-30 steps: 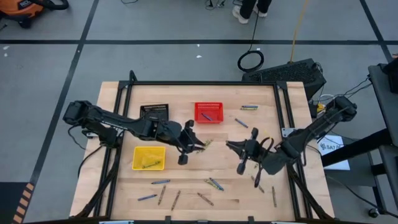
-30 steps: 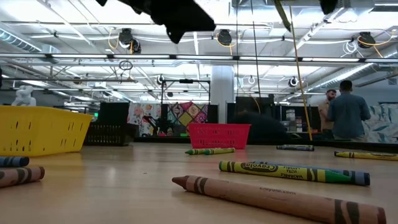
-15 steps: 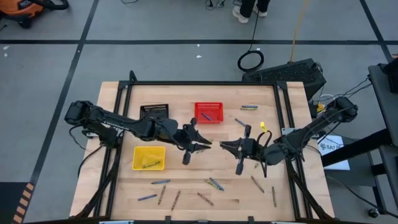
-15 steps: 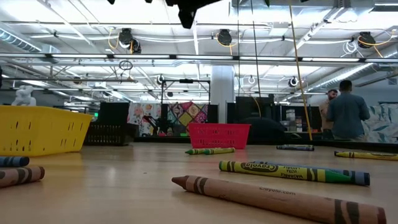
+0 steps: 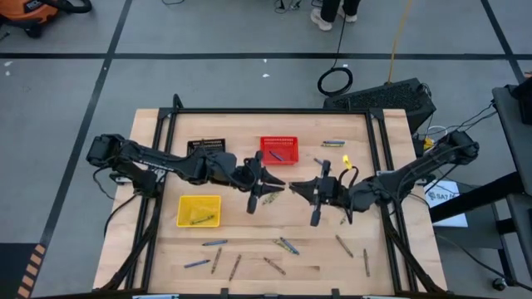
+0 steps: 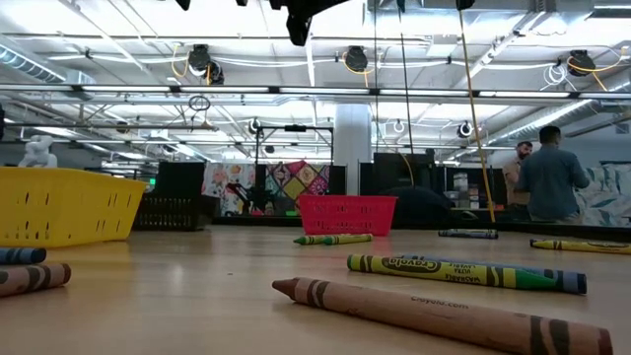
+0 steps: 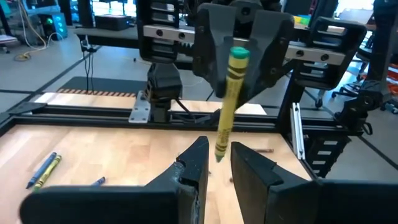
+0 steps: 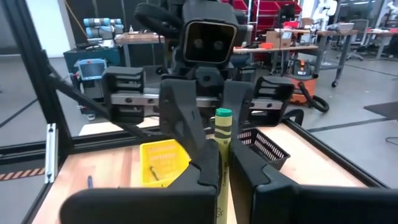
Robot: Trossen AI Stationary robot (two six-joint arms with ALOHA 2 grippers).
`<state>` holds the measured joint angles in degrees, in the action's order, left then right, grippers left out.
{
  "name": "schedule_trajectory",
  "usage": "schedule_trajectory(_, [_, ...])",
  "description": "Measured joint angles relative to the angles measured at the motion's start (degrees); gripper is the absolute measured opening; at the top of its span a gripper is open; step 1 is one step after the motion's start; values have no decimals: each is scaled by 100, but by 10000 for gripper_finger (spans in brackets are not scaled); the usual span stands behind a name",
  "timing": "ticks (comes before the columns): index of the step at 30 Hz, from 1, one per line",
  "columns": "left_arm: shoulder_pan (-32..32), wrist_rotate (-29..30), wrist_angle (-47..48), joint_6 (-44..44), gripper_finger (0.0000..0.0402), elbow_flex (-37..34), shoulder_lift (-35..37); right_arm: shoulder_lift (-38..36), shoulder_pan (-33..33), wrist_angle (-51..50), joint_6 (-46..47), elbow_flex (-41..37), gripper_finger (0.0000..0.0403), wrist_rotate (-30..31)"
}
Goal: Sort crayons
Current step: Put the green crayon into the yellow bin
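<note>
A yellow-green crayon [image 8: 222,134] stands upright between my two grippers, high over the table's middle. My right gripper [image 5: 294,189] is shut on it. My left gripper [image 5: 279,184] faces it tip to tip and is open. In the left wrist view the crayon's pointed lower end [image 7: 219,155] shows in the gap between the left fingers [image 7: 200,163], without visible touch. More crayons lie on the table: one below the grippers [image 5: 270,199], several toward the near edge [image 5: 288,245], and two at the far right [image 5: 334,143]. My right gripper pinches the crayon's shaft [image 8: 222,152] between its two fingers, below the flat green end [image 8: 223,114]. The fingers come level from the table's right and lie across the crayon. The crayon stands upright, a little tilted, flat end up, lifted clear of the table.
A red basket [image 5: 278,149] and a black basket [image 5: 206,148] stand at the far side, and a yellow basket [image 5: 199,210] at the left holds crayons. In the low view a brown crayon [image 6: 434,314] and a yellow-green one [image 6: 463,273] lie close. People stand beyond the table.
Both grippers have risen and closed in on each other over the table's middle. The left has gone toward the right and far edges, the right toward the left and far edges. In the low view a gripper has climbed out of the top of the picture.
</note>
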<state>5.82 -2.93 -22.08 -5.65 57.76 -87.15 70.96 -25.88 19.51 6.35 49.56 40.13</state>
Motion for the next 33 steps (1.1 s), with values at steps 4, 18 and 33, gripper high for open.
schedule_trajectory(4, [-16,-8,-23,-24,71,0,0,0,149,47,-3,0,0,-276])
schedule_trajectory(18, [-61,-156,-112,-153,71,0,2,35,548,268,-153,0,0,-931])
schedule_trajectory(33, [-145,-136,-202,-143,71,0,7,308,950,748,-167,2,0,-1615])
